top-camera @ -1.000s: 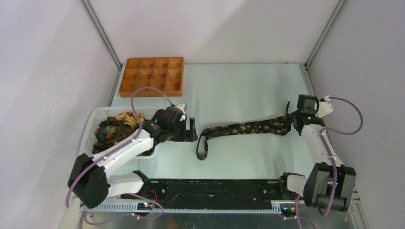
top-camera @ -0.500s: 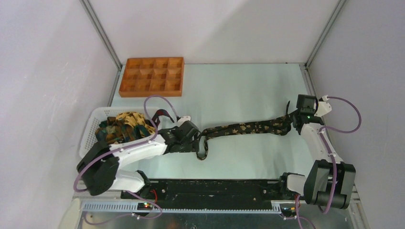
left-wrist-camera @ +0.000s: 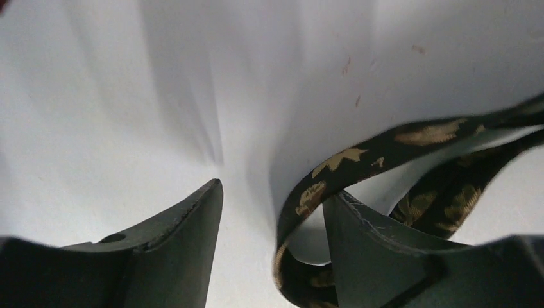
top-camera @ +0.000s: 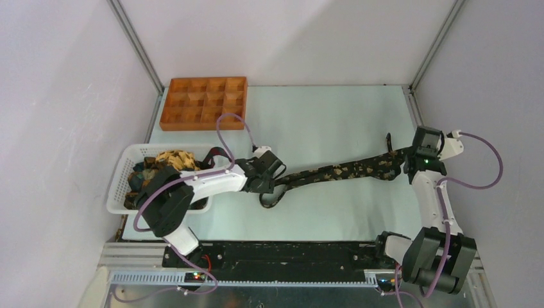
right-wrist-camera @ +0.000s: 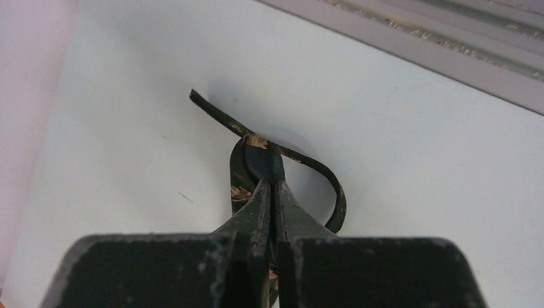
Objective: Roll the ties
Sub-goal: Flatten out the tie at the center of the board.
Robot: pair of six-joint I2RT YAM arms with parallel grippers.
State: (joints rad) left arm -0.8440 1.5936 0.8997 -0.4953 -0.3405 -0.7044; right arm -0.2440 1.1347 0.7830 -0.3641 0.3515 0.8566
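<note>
From above, we see one tie (top-camera: 340, 171) stretched across the table (top-camera: 321, 115), its right end at the right gripper (top-camera: 410, 160), its folded left end at the left gripper (top-camera: 272, 184); more ties (top-camera: 160, 168) lie heaped in the white mesh basket (top-camera: 119, 186) at the left; the orange compartment tray (top-camera: 204, 102) sits at the far left, well apart.

The left wrist view gives what the top view hides: the jaws stand moderately apart, and the fold wraps the tip of one finger (left-wrist-camera: 385, 250), one layer lying in the gap, unpinched.

The right wrist view shows those fingers closed tight on the narrow end, a small loop curling beyond the tips.

We judge the step to be seizing the folded end to begin the roll; next the left jaws must close on the fold, then turn it over while the right gripper holds the length taut.
</note>
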